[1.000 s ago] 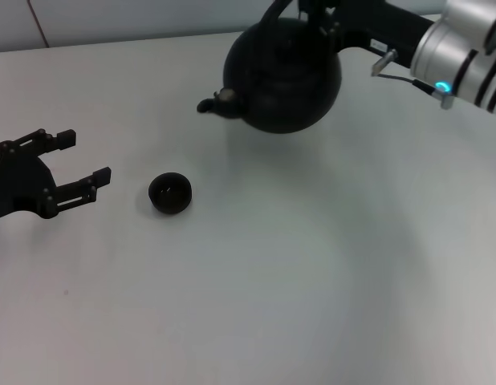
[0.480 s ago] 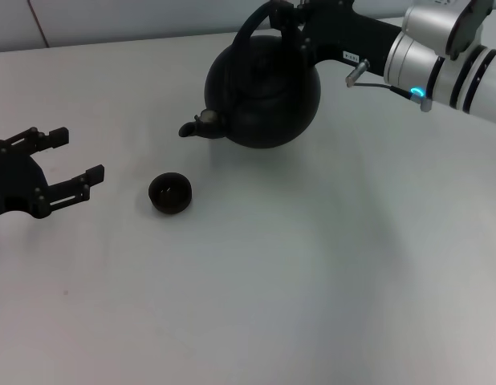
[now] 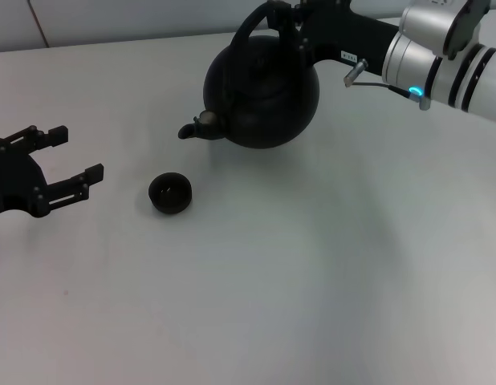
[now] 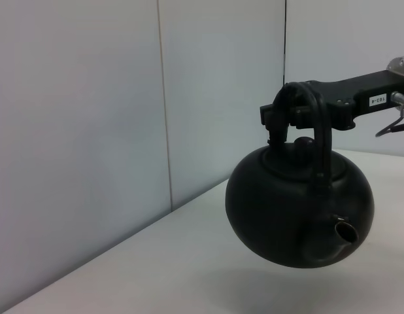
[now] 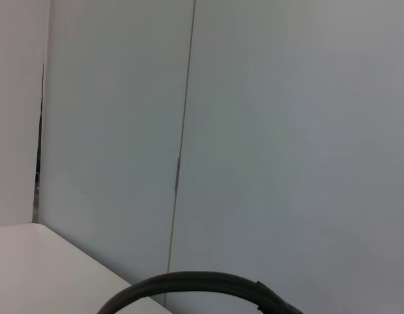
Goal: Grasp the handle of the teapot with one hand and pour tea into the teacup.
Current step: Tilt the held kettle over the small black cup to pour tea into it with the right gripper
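Note:
The round black teapot [image 3: 264, 90] hangs in the air at the back of the table, spout [image 3: 196, 127] pointing toward my left side. My right gripper [image 3: 290, 18] is shut on its arched handle [image 3: 252, 24] at the top. In the left wrist view the teapot [image 4: 297, 212] hangs above the table with the right gripper [image 4: 280, 118] clamped on the handle [image 4: 319, 137]. The handle's arc shows in the right wrist view [image 5: 202, 284]. The small dark teacup [image 3: 169, 193] stands on the table, in front of and below the spout. My left gripper [image 3: 71, 156] is open, left of the cup.
The white table [image 3: 312, 281] runs under everything, with a pale wall [image 4: 91, 131] behind its far edge.
The teapot has come down and moved left toward the cup over the last second, then almost stopped. My left gripper drew back slightly to the left.

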`<state>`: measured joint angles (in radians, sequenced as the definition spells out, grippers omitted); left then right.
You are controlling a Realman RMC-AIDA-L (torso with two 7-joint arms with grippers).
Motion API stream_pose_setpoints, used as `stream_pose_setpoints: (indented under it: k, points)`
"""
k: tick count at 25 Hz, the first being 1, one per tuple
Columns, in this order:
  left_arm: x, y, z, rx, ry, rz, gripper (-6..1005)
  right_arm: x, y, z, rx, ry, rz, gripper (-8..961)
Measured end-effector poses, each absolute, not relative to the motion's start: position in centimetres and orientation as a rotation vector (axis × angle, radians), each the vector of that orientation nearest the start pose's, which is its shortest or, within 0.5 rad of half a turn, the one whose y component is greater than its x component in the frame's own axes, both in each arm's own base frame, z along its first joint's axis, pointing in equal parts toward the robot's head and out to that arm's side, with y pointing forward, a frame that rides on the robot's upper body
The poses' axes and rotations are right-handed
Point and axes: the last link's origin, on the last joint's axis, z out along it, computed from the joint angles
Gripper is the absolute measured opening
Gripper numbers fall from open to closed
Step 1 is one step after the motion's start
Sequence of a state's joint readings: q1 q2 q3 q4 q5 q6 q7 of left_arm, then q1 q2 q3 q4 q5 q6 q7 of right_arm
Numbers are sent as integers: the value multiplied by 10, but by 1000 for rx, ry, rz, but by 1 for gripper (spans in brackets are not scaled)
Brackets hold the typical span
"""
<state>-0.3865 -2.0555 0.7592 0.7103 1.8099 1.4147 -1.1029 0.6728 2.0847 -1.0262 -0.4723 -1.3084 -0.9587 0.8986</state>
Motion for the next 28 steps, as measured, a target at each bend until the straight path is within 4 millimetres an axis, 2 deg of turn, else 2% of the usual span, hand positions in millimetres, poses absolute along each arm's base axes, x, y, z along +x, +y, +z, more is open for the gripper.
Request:
stream_pose_setpoints:
  k: [12,28]
  points:
    - [-300,320,27,-2518,-347,-593,789,207,423,-24,-2307,218,645,88]
    - [-296,306,31,-2606,-301,-642,789,209,422,-29,-2327,197,597,88]
